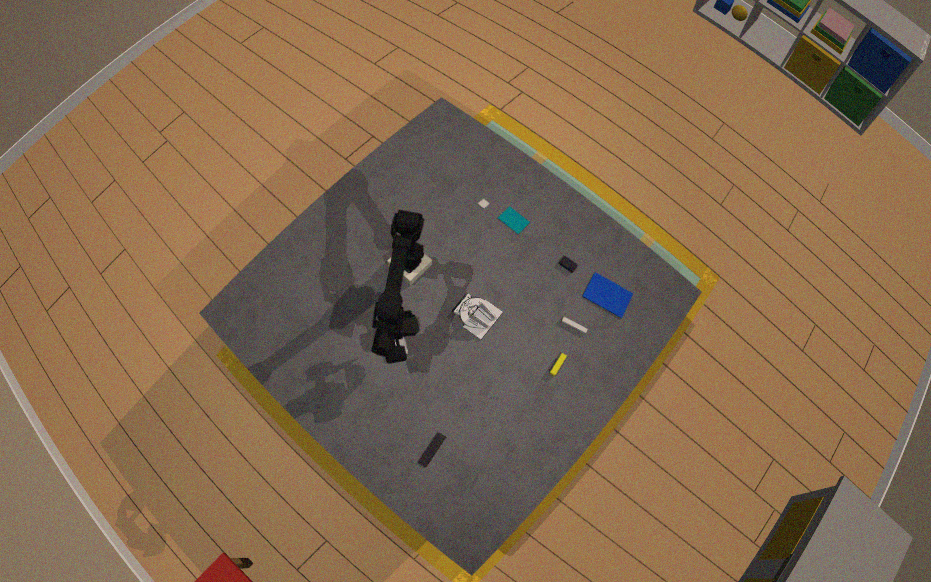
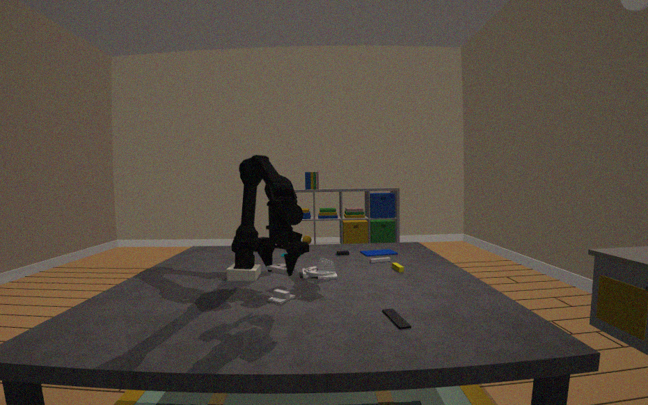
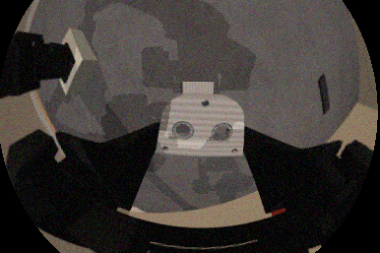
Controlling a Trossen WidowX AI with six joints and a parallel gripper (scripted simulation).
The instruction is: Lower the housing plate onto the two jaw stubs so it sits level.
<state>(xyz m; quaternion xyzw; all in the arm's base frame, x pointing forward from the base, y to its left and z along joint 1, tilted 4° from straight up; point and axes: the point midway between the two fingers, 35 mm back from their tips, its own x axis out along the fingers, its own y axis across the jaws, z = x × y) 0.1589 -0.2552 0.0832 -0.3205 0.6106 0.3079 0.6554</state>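
Observation:
The housing plate [image 2: 277, 268] [image 3: 207, 115] is white, with two round holes and small corner holes. My gripper [image 2: 279, 270] [image 3: 200, 128] is shut on its two sides and holds it above the table, roughly level. A small white stand [image 2: 282, 294] [image 3: 198, 87] is on the table below and beyond the plate in the wrist view. The white base assembly with the jaws [image 1: 482, 323] [image 2: 319, 274] lies apart from the gripper; its edge shows at the top of the wrist view. The pins and jaw stubs are too small to tell apart.
The arm's pale base block [image 1: 418, 271] [image 2: 243, 273] [image 3: 79, 51] is beside the gripper. A black bar [image 1: 431, 449] [image 2: 395, 319] [image 3: 323, 94], a yellow block [image 1: 558, 363] [image 2: 397, 267], a white bar [image 1: 574, 325] and a blue slab [image 1: 607, 294] [image 2: 378, 252] lie farther off.

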